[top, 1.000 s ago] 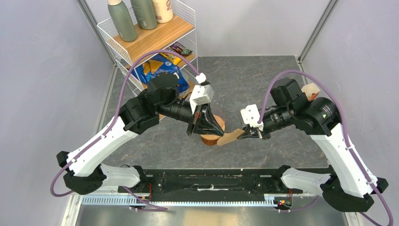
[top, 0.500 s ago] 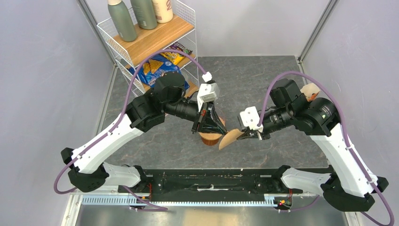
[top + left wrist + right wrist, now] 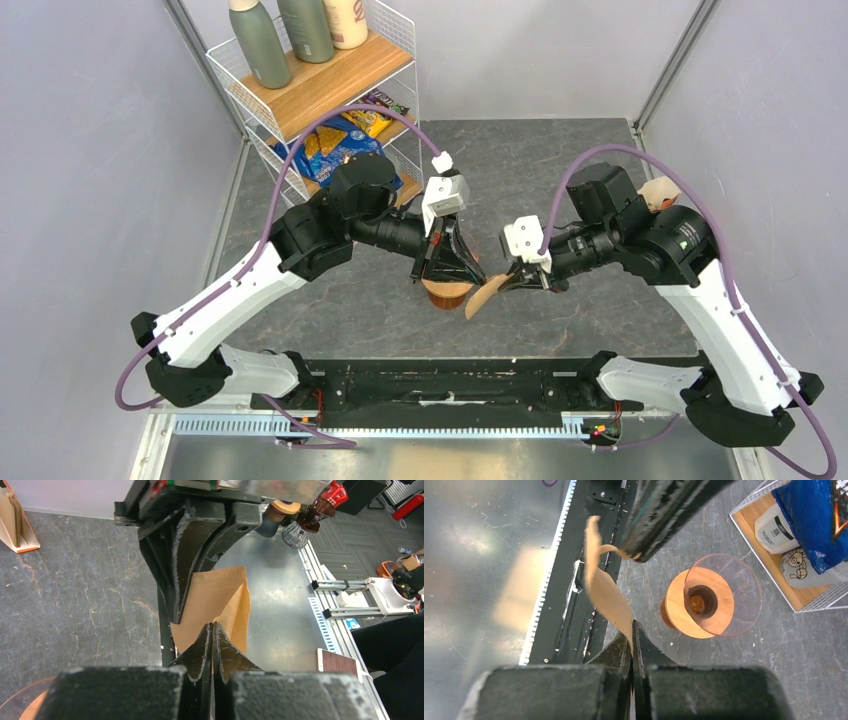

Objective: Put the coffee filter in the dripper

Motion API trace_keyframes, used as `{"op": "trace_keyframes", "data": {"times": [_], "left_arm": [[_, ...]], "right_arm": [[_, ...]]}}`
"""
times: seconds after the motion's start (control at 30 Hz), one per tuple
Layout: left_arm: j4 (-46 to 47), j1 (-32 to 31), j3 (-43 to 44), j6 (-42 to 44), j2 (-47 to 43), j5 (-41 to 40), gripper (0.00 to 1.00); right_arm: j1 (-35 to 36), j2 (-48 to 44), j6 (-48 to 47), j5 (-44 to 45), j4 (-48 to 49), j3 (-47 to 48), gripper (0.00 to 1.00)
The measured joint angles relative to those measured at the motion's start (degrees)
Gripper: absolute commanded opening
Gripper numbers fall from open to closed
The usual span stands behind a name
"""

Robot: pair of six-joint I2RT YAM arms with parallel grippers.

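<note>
The coffee filter (image 3: 484,297), a light-brown paper cone, hangs in the air between my two grippers, just right of the dripper. My right gripper (image 3: 520,281) is shut on its lower edge; the right wrist view shows the paper (image 3: 606,592) rising from the right gripper (image 3: 632,626). My left gripper (image 3: 447,268) is shut on a corner of the filter's upper edge (image 3: 220,597), fingertips (image 3: 206,635) pressed together. The clear pinkish dripper (image 3: 744,587) sits on a wooden ring (image 3: 679,612) over an amber beaker (image 3: 447,296), below the left gripper.
A wire shelf (image 3: 395,25) with bottles and snack bags stands at the back left. The orange-and-cream pack of filters (image 3: 660,192) stands behind the right arm and also shows in the left wrist view (image 3: 15,522). A black rail (image 3: 450,385) runs along the table's near edge.
The right gripper has barely moved with the filter. The filter has turned from lying flat to hanging more edge-on. The left gripper has shifted slightly right.
</note>
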Motion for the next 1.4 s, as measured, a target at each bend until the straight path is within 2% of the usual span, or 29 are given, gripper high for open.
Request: {"op": "trace_keyframes", "data": {"times": [0.3, 0.7, 1.17, 1.3, 1.4], "left_arm": [[-0.02, -0.87, 0.0, -0.07, 0.0, -1.57, 0.03], [-1.38, -0.9, -0.52, 0.28, -2.6, -6.21, 0.41], [-2.38, -0.9, -1.27, 1.46, -3.45, -9.6, 0.42], [-2.34, -0.9, -1.68, 1.84, -3.45, -10.03, 0.5], [-1.64, -0.9, -2.71, 2.01, -3.85, -9.2, 0.51]], "right_arm": [[0.0, 0.79, 6.01, 1.73, 3.85, -0.52, 0.0], [0.0, -0.39, 8.94, 3.32, 4.39, -2.64, 0.0], [0.0, -1.49, 11.76, 2.73, 6.12, -2.99, 0.0], [0.0, -1.42, 12.17, 2.69, 6.32, -2.99, 0.0], [0.0, -1.36, 12.35, 2.8, 6.32, -2.99, 0.0]]}}
